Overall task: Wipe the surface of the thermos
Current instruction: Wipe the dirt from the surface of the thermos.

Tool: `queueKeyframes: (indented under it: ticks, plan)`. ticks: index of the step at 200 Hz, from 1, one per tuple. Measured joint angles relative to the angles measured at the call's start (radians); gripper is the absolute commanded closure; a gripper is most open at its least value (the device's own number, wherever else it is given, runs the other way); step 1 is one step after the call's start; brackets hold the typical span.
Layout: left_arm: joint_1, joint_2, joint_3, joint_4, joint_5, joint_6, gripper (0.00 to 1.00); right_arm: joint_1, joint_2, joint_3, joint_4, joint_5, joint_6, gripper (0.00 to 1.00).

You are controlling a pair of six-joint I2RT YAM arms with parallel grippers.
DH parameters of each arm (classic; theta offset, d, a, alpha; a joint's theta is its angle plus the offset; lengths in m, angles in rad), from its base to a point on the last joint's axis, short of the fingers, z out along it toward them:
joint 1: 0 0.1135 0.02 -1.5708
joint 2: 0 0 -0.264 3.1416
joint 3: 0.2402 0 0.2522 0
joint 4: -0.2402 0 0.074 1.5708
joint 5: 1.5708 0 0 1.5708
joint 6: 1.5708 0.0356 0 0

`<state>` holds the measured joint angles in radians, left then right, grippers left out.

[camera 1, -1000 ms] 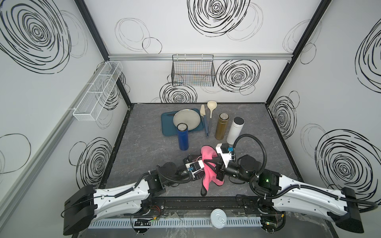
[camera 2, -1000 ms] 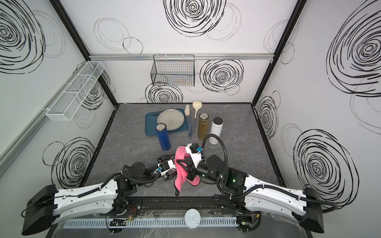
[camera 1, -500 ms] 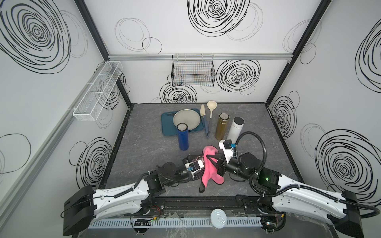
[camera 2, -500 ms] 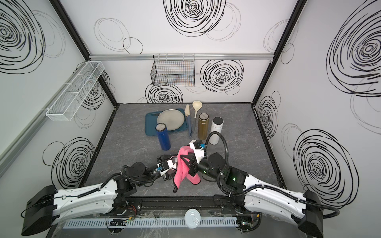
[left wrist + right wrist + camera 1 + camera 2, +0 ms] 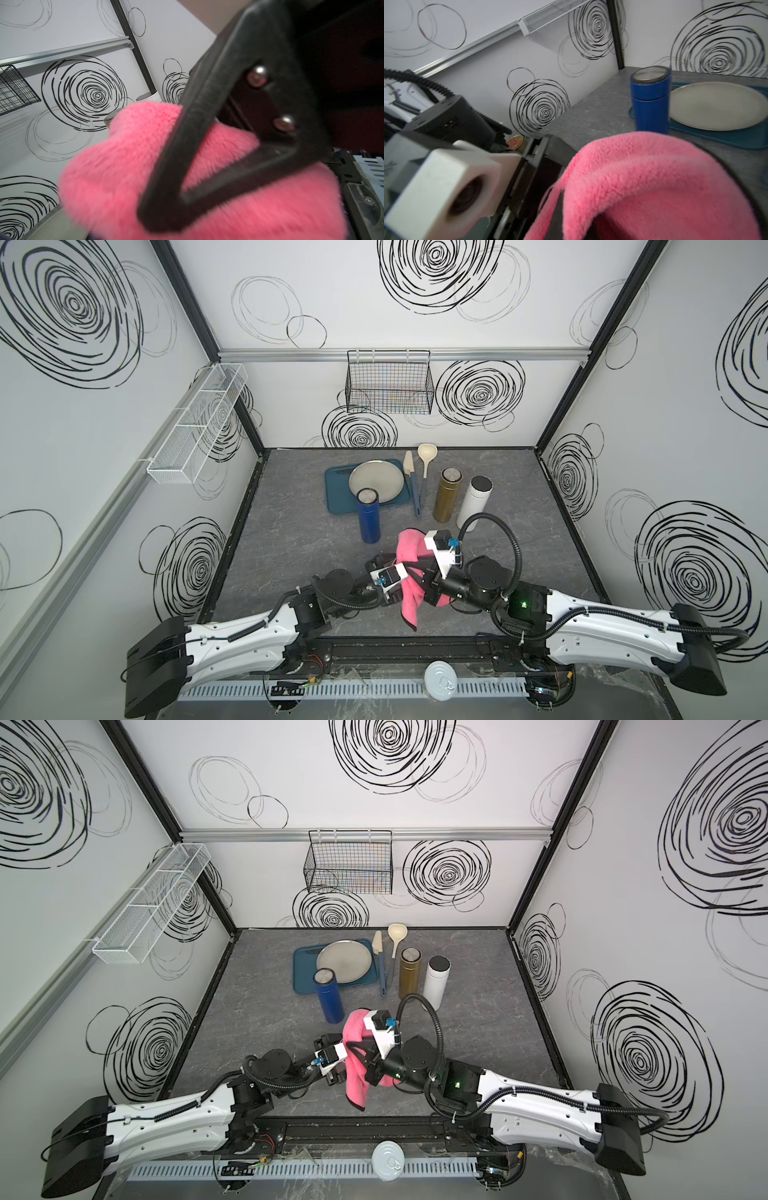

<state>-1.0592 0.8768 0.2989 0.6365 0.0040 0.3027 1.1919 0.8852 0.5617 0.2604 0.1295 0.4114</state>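
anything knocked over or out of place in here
Nothing is knocked over: the blue thermos, gold thermos and white thermos stand upright. The one odd item is a pull-tab can at the rig's front edge, off the work surface.

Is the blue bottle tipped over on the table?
No, the blue bottle stands upright next to the teal tray.

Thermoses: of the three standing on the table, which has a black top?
The white thermos, farthest right; the blue thermos and gold thermos have silvery tops.
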Motion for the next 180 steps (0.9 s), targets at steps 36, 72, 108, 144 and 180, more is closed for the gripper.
queueKeyframes:
  ticks: [36,72,108,144,180]
  plan:
    - [0.002,-0.120,-0.010,0.106,-0.071,-0.085,1.00,-0.161,-0.111,-0.114,-0.121,0.074,0.084,1.00]
    - [0.020,-0.308,-0.010,0.188,-0.214,-0.253,1.00,-0.186,-0.126,-0.200,-0.143,0.068,0.118,1.00]
    - [0.024,-0.401,-0.009,0.188,-0.313,-0.415,1.00,-0.093,-0.031,-0.221,-0.031,0.065,0.118,1.00]
    - [0.024,-0.409,-0.009,0.175,-0.379,-0.539,1.00,0.047,0.072,-0.221,0.122,0.090,0.097,1.00]
    - [0.024,-0.395,-0.009,0.177,-0.398,-0.598,1.00,0.051,0.099,-0.220,0.244,0.085,0.087,1.00]
